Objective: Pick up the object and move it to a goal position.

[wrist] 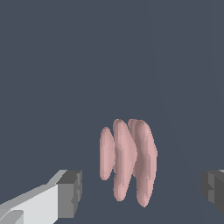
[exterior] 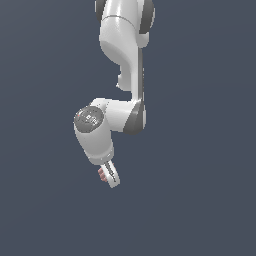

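Wrist view shows the end effector spread open, its two grey pads standing well apart, with the object, a pinkish ridged lump, between them and touching neither. In the exterior view the object peeks out at about nine o'clock of the white finger, down at the arm's tip. By my reading the approach is not yet done; closing on the lump, lifting it and carrying it to the goal, which no picture shows, all remain.
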Controlling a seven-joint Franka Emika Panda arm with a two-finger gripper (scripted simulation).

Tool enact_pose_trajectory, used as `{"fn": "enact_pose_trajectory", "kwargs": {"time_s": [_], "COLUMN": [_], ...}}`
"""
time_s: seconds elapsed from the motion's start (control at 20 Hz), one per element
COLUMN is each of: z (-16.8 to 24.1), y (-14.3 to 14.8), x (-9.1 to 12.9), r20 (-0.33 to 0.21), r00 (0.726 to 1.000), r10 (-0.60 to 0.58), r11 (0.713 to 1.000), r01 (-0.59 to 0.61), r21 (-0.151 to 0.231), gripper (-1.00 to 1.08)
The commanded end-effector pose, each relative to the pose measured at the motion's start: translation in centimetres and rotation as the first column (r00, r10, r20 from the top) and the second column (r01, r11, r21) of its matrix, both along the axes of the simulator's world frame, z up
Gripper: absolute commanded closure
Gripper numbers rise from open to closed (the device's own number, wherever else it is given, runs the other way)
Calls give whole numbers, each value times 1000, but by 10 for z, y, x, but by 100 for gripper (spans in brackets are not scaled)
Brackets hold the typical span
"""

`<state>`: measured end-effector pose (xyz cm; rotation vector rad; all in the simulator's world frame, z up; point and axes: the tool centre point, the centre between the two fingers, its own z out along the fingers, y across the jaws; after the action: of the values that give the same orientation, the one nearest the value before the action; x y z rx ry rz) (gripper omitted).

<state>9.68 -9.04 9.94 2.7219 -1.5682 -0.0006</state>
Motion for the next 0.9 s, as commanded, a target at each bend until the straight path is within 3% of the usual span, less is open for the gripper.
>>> {"fn": "enact_pose_trajectory", "kwargs": {"time_s": [0.0, 0.5, 0.8, 0.85], "z": [-2, -48, -50, -50], "y": [0, 0, 0, 0], "x": [0, -1, 0, 0], "r20": [0, 0, 0, 0], "r00": [1000, 1000, 1000, 1000], "r10": [0, -5, -5, -5], "r11": [1000, 1000, 1000, 1000], "r01": [0, 5, 5, 5], "r21": [0, 0, 0, 0], "gripper": [-92, -92, -92, 108]}}
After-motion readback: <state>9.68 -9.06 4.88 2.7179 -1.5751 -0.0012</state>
